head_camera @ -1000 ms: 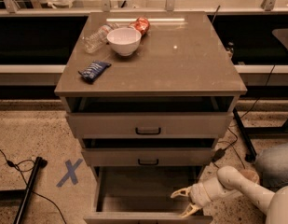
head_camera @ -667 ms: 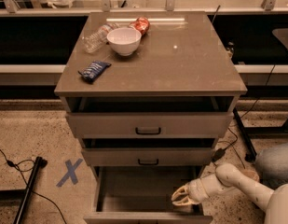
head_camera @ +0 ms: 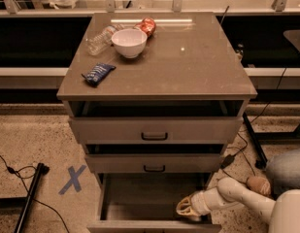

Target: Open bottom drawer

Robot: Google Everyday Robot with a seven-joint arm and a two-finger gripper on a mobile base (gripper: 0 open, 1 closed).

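The bottom drawer (head_camera: 150,202) is the lowest of three grey-beige drawers. It stands pulled far out, and its plain grey box interior shows. Its front panel (head_camera: 154,225) is at the picture's bottom edge, and its handle is out of view. My gripper (head_camera: 186,209), pale with a white wrist, reaches in from the right. It sits inside the drawer at its front right corner, close against the front panel. The middle drawer (head_camera: 154,163) and the top drawer (head_camera: 154,129) each show a small black pull and stand slightly out.
On the cabinet top (head_camera: 188,67) lie a white bowl (head_camera: 129,41), a clear plastic bottle (head_camera: 97,41), a red can (head_camera: 148,25) and a blue packet (head_camera: 98,73). A blue X (head_camera: 72,179), a black pole (head_camera: 28,198) and cables lie on the floor at the left. Cables and a table leg (head_camera: 251,140) are on the right.
My gripper has shifted slightly left inside the drawer's front right corner. The drawer stands as far out as before.
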